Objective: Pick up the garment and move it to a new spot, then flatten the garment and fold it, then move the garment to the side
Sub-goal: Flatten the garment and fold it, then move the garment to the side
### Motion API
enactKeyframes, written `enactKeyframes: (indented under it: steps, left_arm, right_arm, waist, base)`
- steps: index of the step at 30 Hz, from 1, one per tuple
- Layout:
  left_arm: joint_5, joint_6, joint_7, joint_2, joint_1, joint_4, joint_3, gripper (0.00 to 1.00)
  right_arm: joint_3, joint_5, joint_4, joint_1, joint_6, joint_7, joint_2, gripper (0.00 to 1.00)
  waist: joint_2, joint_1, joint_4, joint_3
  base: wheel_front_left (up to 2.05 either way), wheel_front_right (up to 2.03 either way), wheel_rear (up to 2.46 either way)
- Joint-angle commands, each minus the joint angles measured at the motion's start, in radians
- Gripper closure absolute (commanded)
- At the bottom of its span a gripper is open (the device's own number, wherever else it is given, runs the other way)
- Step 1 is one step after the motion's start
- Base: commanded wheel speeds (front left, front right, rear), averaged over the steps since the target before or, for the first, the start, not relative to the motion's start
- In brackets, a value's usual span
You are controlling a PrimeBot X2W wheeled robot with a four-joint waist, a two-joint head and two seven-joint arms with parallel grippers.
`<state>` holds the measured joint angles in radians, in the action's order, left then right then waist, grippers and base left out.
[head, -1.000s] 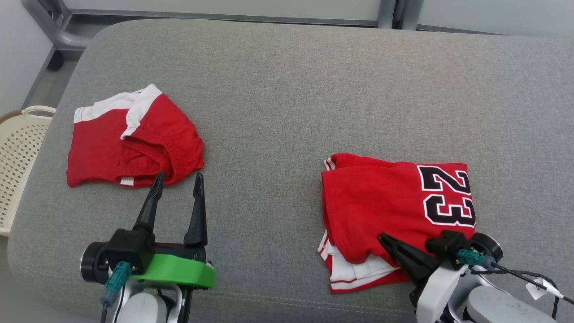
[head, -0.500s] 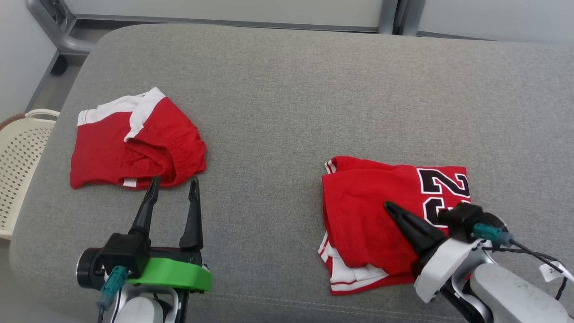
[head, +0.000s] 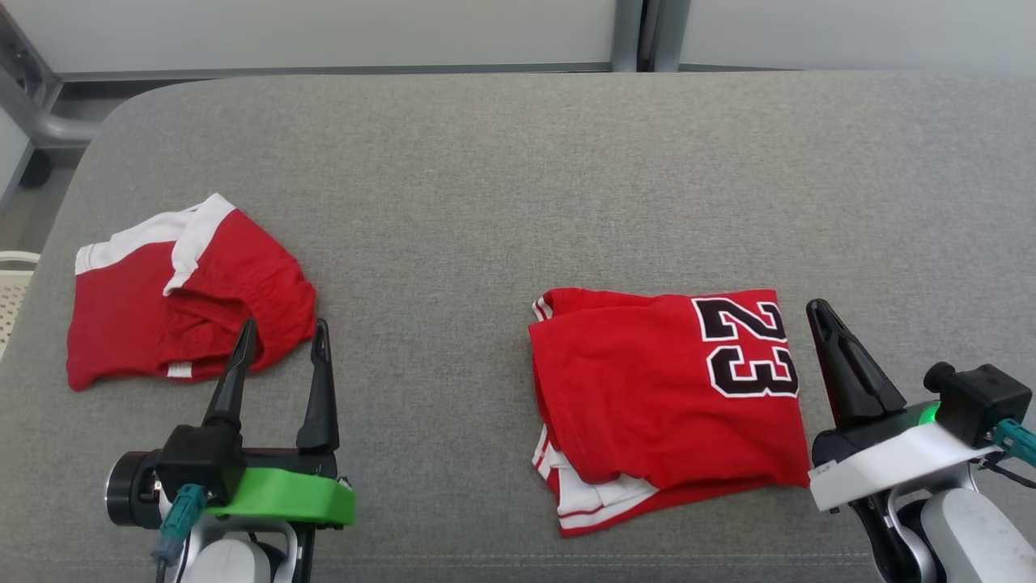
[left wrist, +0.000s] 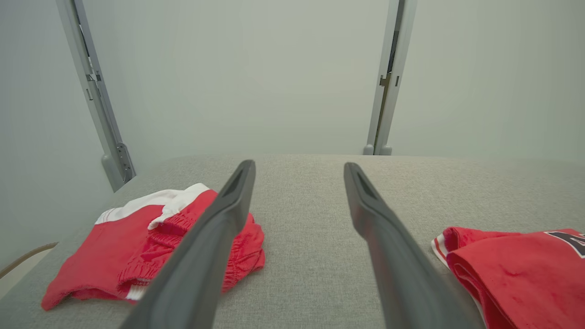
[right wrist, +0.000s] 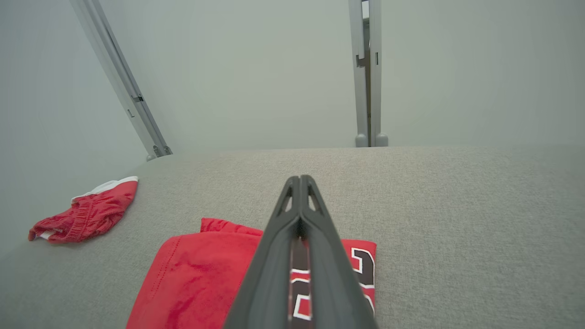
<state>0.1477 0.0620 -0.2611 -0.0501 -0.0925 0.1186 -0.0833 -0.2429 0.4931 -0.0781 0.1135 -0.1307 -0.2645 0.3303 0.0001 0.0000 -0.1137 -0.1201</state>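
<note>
right hand (head: 817,312) now beside jersey (head: 647,397)

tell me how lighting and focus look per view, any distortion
Head view: even, soft light, no glare, red folded jersey with black 23 sharp. Left wrist view: open left tool looms large, soft-edged. Right wrist view: shut right tool blurs near the lens, grey metal post leans.
</note>
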Motion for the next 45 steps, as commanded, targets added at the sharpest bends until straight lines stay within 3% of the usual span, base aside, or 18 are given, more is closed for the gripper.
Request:
enactKeyframes:
  steps: [1, 2, 3, 27, 45]
  left_arm:
    - [-0.007, 0.005, -0.003, -0.001, 0.011, 0.001, 0.006, 0.0]
    - [-0.009, 0.008, -0.003, -0.002, 0.014, 0.003, 0.008, 0.0]
    - [-0.01, 0.009, -0.003, -0.002, 0.015, 0.004, 0.009, 0.0]
    - [-0.045, 0.036, -0.003, -0.024, 0.111, 0.033, 0.042, 0.0]
    - [-0.031, 0.045, -0.003, -0.022, 0.164, 0.044, 0.045, 0.0]
  right_arm:
    - [0.01, -0.01, 0.012, -0.014, 0.0, -0.002, -0.005, 1.0]
    - [0.021, -0.01, 0.02, -0.024, 0.0, -0.002, -0.018, 0.44]
    - [0.031, -0.011, 0.025, -0.034, 0.0, -0.002, -0.028, 0.0]
    - [0.147, -0.11, 0.059, -0.251, 0.0, -0.002, -0.109, 0.0]
    - [0.152, -0.106, 0.073, -0.245, 0.0, -0.002, -0.111, 0.0]
  waist:
    - [-0.0001, 0.0, 0.024, 0.016]
    - [-0.0001, 0.0, 0.03, 0.018]
    - [-0.0001, 0.0, 0.036, 0.021]
    - [-0.0001, 0.0, 0.088, 0.11]
    - [-0.0001, 0.0, 0.081, 0.119]
  base:
    - [0.0, 0.0, 0.0]
    - [0.0, 0.0, 0.0]
    - [0.0, 0.0, 0.0]
    - [0.0, 0.0, 0.0]
    - [0.0, 0.0, 0.0]
